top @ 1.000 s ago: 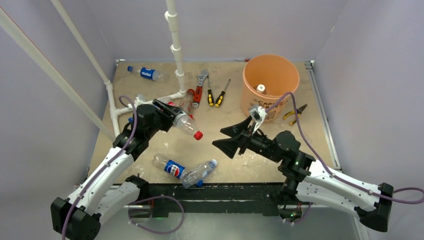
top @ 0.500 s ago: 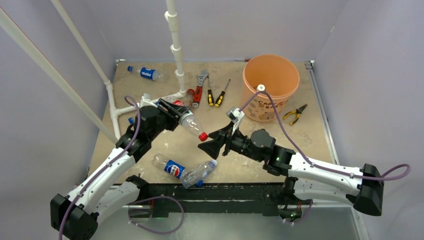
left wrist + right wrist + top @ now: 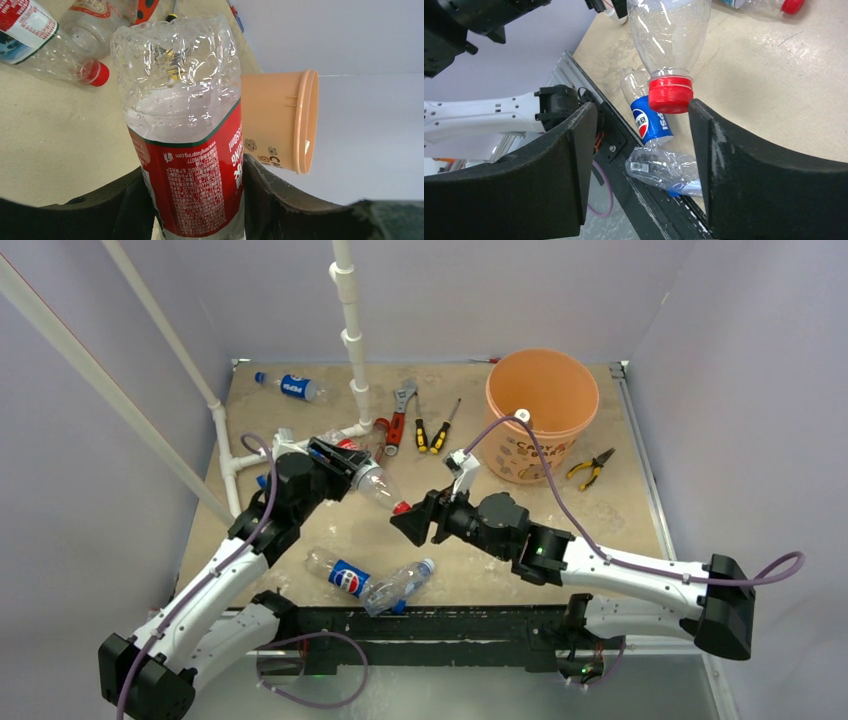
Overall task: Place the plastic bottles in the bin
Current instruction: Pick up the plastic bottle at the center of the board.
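Observation:
My left gripper [image 3: 340,468] is shut on a clear plastic bottle [image 3: 372,483] with a red label [image 3: 192,165], held above the table with its red cap [image 3: 400,508] pointing right. My right gripper [image 3: 405,525] is open around that cap [image 3: 670,94]. The cap lies close by the right finger [image 3: 704,150], with a gap on the other side. Two more bottles lie by the front edge: a Pepsi one [image 3: 340,575] and a crushed clear one [image 3: 398,585]. Another Pepsi bottle [image 3: 290,386] lies far left. The orange bin [image 3: 541,405] stands at the back right.
A white pipe frame [image 3: 350,330] rises at the back centre, with another red-capped bottle [image 3: 60,55] lying near its foot. A red-handled wrench [image 3: 400,410] and two screwdrivers [image 3: 432,430] lie left of the bin, and pliers [image 3: 590,465] lie to its right.
My right arm has swung left from near the bin to the held bottle's cap, and its jaws have narrowed. The left gripper has kept its hold and barely moved.

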Controlling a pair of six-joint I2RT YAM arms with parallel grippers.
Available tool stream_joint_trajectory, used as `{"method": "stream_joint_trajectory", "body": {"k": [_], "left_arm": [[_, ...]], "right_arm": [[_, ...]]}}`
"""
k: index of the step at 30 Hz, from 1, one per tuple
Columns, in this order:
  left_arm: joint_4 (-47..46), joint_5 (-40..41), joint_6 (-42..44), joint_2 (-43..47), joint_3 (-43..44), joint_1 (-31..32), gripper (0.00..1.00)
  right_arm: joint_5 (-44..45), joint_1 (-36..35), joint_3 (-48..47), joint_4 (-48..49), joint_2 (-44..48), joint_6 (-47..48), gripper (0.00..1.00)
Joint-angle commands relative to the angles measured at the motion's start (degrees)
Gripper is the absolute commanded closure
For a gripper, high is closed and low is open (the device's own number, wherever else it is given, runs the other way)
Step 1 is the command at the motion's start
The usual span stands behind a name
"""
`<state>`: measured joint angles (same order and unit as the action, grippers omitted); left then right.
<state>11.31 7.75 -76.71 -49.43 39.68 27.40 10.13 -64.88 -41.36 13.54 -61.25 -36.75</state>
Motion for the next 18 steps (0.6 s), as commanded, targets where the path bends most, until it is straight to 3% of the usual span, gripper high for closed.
{"method": "stream_joint_trajectory", "body": {"k": [1, 5, 11, 14, 18], "left_arm": [[-1.37, -2.00, 0.17, 1.93, 1.58, 0.46, 0.73], [-0.27, -1.47, 0.49, 2.48, 1.72, 0.46, 0.73], [-0.36, -2.05, 0.32, 2.67, 1.23, 0.46, 0.73], [-1.28, -3.17, -0.20, 2.52, 0.88, 0.44, 0.73], [-1.83, -3.72, -0.36, 2.32, 0.77, 0.46, 0.73]], "right_arm": [[4.37, -0.24, -3.90, -1.61, -2.08, -2.19, 0.28], [5.94, -0.25, -2.90, -1.02, -1.52, -2.71, 0.23], [6.26, -0.27, -3.58, -1.78, -2.68, -2.89, 0.24], [5.48, -0.26, -3.28, 0.18, -3.11, -2.51, 0.29], [3.80, -0.24, -4.91, 0.53, -5.25, -2.50, 0.44]]}}
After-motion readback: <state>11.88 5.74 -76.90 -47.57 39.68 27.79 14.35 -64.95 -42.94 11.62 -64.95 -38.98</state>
